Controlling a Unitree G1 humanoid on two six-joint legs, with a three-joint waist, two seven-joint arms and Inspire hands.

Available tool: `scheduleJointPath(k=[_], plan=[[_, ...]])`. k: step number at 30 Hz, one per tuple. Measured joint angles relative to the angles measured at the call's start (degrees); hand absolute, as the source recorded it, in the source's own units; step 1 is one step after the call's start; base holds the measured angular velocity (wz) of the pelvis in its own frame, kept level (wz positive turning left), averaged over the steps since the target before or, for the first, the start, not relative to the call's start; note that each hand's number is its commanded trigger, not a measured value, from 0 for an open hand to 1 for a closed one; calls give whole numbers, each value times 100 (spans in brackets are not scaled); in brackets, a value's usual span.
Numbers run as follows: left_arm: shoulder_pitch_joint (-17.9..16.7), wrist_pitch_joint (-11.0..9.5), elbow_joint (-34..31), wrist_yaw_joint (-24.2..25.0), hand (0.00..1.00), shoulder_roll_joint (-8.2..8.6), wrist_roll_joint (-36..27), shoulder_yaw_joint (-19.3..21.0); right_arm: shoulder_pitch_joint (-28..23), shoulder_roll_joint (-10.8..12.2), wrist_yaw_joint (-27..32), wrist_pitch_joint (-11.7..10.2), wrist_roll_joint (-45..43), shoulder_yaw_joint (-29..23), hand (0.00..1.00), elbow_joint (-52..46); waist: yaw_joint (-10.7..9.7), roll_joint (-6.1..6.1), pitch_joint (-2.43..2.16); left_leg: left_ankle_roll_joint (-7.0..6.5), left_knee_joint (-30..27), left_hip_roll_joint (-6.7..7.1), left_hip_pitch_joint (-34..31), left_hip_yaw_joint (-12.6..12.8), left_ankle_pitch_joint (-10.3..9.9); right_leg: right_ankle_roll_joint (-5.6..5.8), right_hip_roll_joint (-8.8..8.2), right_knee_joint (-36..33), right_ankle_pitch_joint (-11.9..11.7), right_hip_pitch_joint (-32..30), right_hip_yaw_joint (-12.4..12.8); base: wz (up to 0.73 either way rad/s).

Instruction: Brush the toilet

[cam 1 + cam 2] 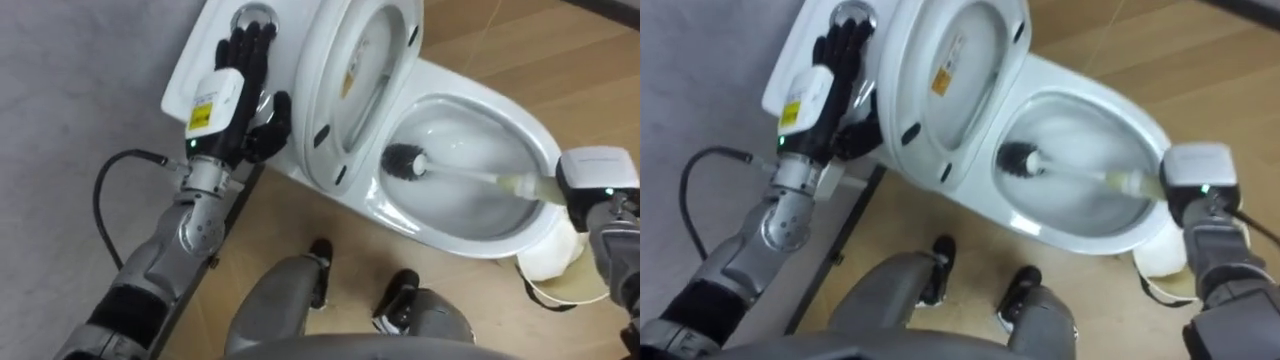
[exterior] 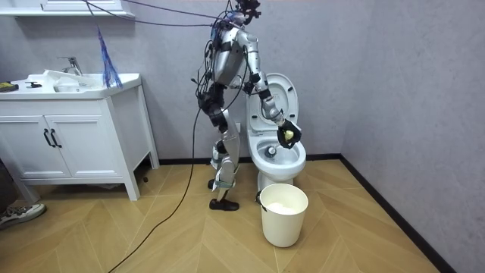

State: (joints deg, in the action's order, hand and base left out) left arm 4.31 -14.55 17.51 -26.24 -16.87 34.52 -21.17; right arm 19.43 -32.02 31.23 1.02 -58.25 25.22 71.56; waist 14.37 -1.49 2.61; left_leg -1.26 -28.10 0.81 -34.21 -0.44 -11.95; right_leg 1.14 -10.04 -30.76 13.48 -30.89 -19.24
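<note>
As the right hand (image 1: 592, 182) clenched its fingers on the pale grip of the toilet brush (image 1: 405, 160), the dark bristle head lay inside the toilet bowl (image 1: 400, 218), low against the wall below the raised seat (image 1: 360, 60). The left hand (image 1: 235, 85) rested on the tank lid (image 1: 190, 70), fingers released and straight. The brush was judged light, stiff along its shaft, springy at the bristles and probably wet, so the grip end was the place to hold it. The eye views gave the bristle position. The room view added the robot's stance beside the toilet, a white bucket (image 2: 284, 216) just before the bowl and a vanity cabinet (image 2: 72, 144) well apart.
</note>
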Motion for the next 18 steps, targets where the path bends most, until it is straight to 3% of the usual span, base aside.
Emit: scheduleJointPath(k=[5,7,11,13,17,18], plan=[[54,2,-193,-231,0,-182,-248,-51,180,-43,35,268,538,61,100,-214,-21,-12,5,-4,-394,59,-610,109,-3,-97,-206,-589,120,-719,19,-7],[159,46,-248,-243,0,-212,-295,-23,326,-65,35,400,979,47,100,-244,-36,-30,1,-9,-638,82,-917,147,-8,-190,-291,-826,231,-1020,63,0],[221,123,-275,-360,0,-222,-304,66,681,-77,33,462,1133,39,100,-103,-83,-38,10,-32,-879,89,-1239,195,-26,-271,-364,-1191,282,-1457,220,-7],[261,260,-273,-371,0,-224,-311,79,844,-93,41,505,1360,33,100,-22,-111,-54,21,-31,-898,92,-1335,233,-26,-302,-393,-1295,304,-1624,293,-7],[248,418,-239,-360,0,-227,-299,81,850,-145,70,535,1299,4,100,-29,-125,-78,35,-20,-903,87,-1335,295,-19,-328,-386,-1336,293,-1681,345,-9],[239,425,-239,-376,0,-227,-296,84,850,-201,76,554,1105,-11,100,-43,-121,-143,13,-21,-926,89,-1367,330,-20,-338,-379,-1343,288,-1709,343,-4]])
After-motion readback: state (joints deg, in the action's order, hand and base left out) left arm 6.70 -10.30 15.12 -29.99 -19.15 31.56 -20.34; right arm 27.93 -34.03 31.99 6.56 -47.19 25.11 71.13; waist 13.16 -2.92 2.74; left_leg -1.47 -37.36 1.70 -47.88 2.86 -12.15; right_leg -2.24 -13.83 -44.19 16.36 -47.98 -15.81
